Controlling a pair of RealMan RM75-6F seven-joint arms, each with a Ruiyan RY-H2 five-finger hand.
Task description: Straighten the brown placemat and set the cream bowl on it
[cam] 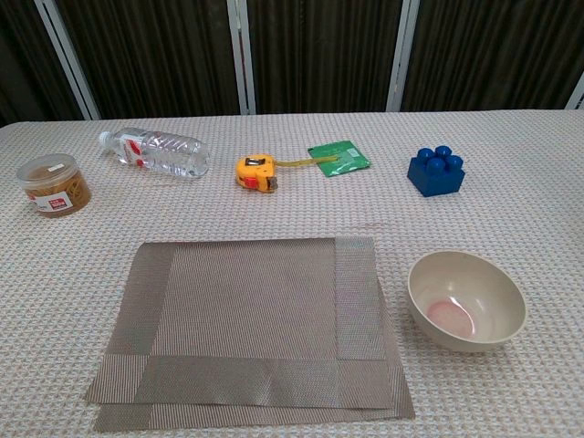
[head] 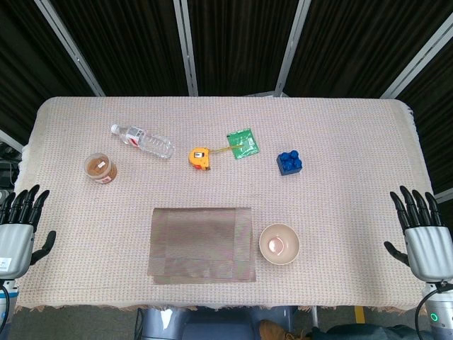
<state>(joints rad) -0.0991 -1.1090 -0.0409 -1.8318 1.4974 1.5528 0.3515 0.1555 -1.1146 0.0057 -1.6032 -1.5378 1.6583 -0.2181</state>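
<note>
The brown placemat lies flat near the table's front edge, folded in half with the fold along its far edge. Just to its right stands the cream bowl, upright and empty, off the mat. My left hand hovers at the table's left edge with fingers spread and nothing in it. At the right edge my right hand is likewise open, fingers apart. Neither hand shows in the chest view.
Along the back lie a clear water bottle, a small jar with brown contents, a yellow tape measure, a green packet and a blue toy block. A woven cloth covers the table.
</note>
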